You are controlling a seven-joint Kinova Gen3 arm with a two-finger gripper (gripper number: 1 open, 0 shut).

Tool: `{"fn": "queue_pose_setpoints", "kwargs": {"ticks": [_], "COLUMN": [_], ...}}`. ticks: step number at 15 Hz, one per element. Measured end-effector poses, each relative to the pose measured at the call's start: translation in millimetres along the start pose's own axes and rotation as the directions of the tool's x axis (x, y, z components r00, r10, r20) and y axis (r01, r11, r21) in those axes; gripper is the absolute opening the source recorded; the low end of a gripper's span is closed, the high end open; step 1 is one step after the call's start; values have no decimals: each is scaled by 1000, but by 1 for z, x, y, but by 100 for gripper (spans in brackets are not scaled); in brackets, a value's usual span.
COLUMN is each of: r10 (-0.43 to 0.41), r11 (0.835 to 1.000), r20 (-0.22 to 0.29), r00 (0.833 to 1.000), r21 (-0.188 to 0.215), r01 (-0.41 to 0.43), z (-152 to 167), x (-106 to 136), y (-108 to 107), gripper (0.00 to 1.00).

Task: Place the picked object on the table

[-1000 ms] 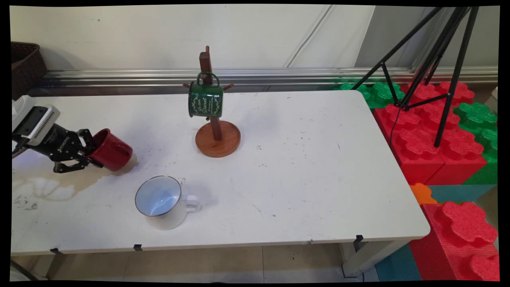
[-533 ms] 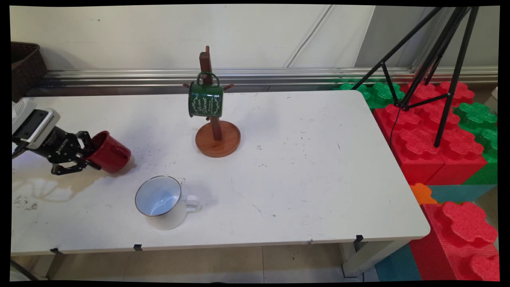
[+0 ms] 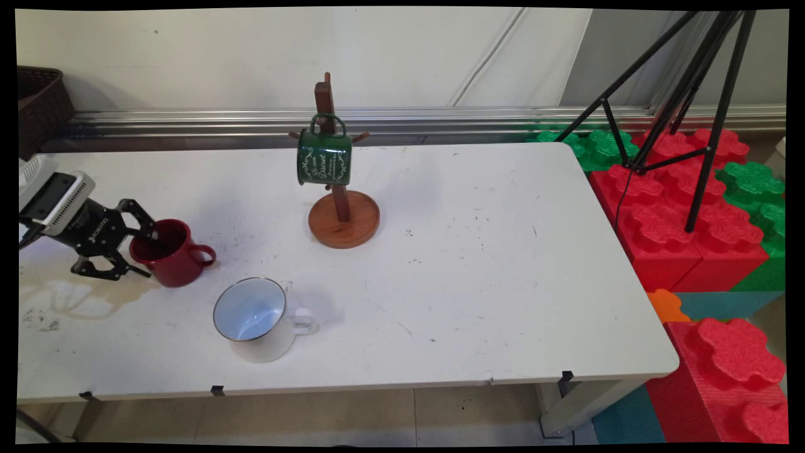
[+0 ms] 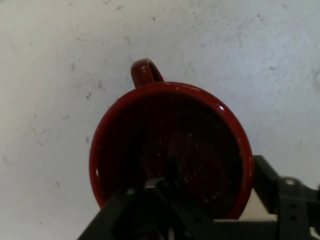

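Where a second ago the glossy red ceramic mug (image 3: pixel 171 253) hung tilted in the claw (image 3: pixel 139 250), it now stands upright on the white tabletop (image 3: pixel 478 264) at the left of the frame, handle pointing right. Claw has spread: one finger reaches over the rim into the mug, the other sits outside on its left wall; no pinch visible. Hand view looks straight down into the mug, one finger lying inside it. Reads as a set-down and release.

Around it:
- White enamel mug with dark rim (image 3: pixel 255 318), just below and right of the red one, standing upright, handle right. Near, not touching.
- Wooden mug tree on a round base (image 3: pixel 343 217), centre frame, well apart; dark green enamel mug with pale lettering (image 3: pixel 324 156) hangs from a peg.
- Pale stain on the tabletop under the claw.
- Dark wicker basket (image 3: pixel 39 100) upper left; black tripod (image 3: pixel 682 94) and red and green foam blocks (image 3: pixel 685 207) at right, off the tabletop.

Only the white mug crowds the red one.
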Motion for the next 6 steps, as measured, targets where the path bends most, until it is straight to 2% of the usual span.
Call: {"fn": "queue_pose_setpoints", "kwargs": {"ticks": [6], "r10": [10], "r11": [1000], "r20": [-7], "r00": [1000], "r21": [19], "r01": [-9], "z": [-3], "x": [2], "y": [-4], "gripper": [100]}}
